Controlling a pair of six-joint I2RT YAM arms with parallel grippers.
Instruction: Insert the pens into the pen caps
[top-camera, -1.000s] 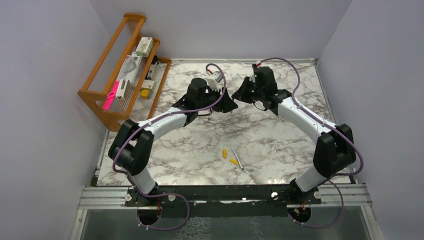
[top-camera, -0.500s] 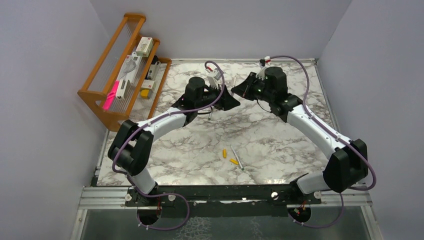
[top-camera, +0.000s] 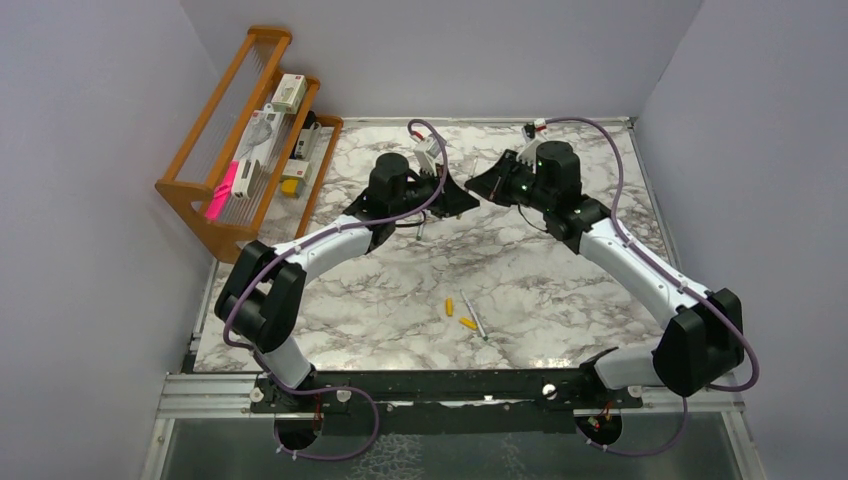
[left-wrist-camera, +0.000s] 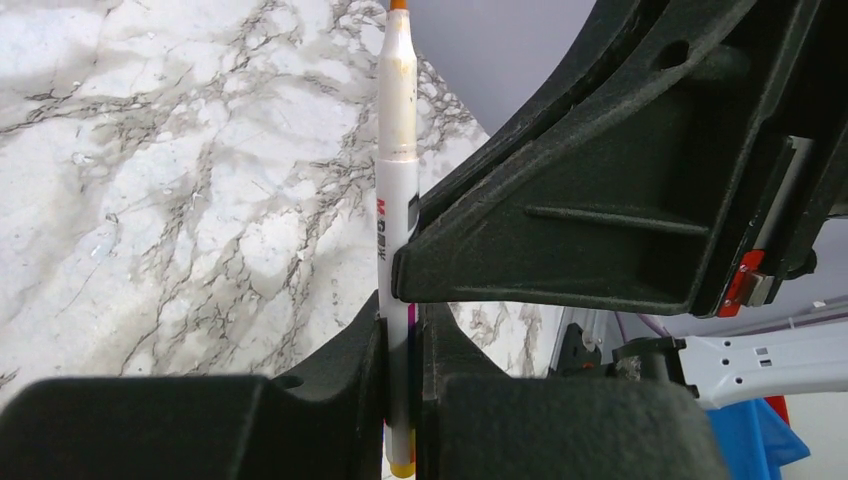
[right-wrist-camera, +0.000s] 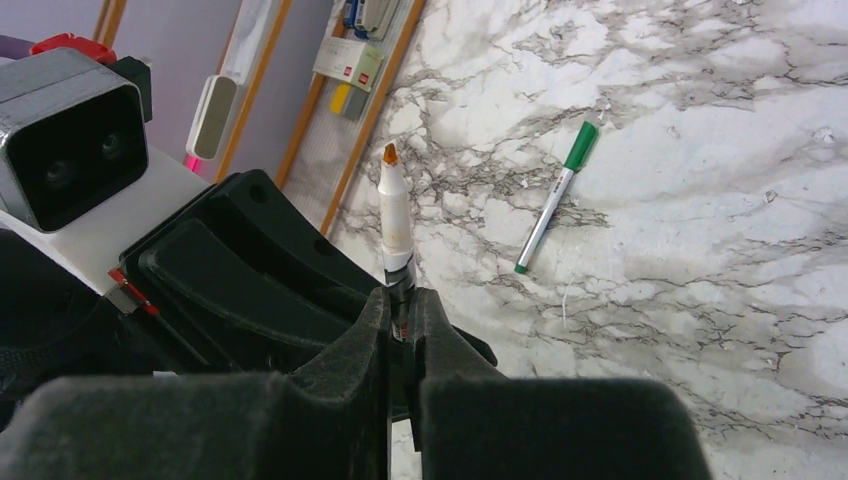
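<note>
A pale grey pen (left-wrist-camera: 397, 150) with an orange tip (right-wrist-camera: 390, 153) and a yellow rear end stands between both grippers at the back middle of the table. My left gripper (left-wrist-camera: 400, 330) (top-camera: 460, 204) is shut on its lower barrel. My right gripper (right-wrist-camera: 400, 300) (top-camera: 480, 187) is shut on the same pen, its finger crossing the barrel in the left wrist view. A second pen (right-wrist-camera: 556, 200) with a dark green cap on it lies flat on the marble. Two yellow-orange caps (top-camera: 449, 306) (top-camera: 467, 323) and a third pen (top-camera: 475, 317) lie near the front middle.
A wooden rack (top-camera: 187, 190) stands at the back left, holding a pink marker (top-camera: 221, 191) and small boxes (top-camera: 288, 92). The marble table (top-camera: 560, 290) is enclosed by pale walls on three sides.
The right arm's elbow has swung out to the right and its wrist has turned. The two grippers have stayed together at the pen. The left arm has hardly moved.
</note>
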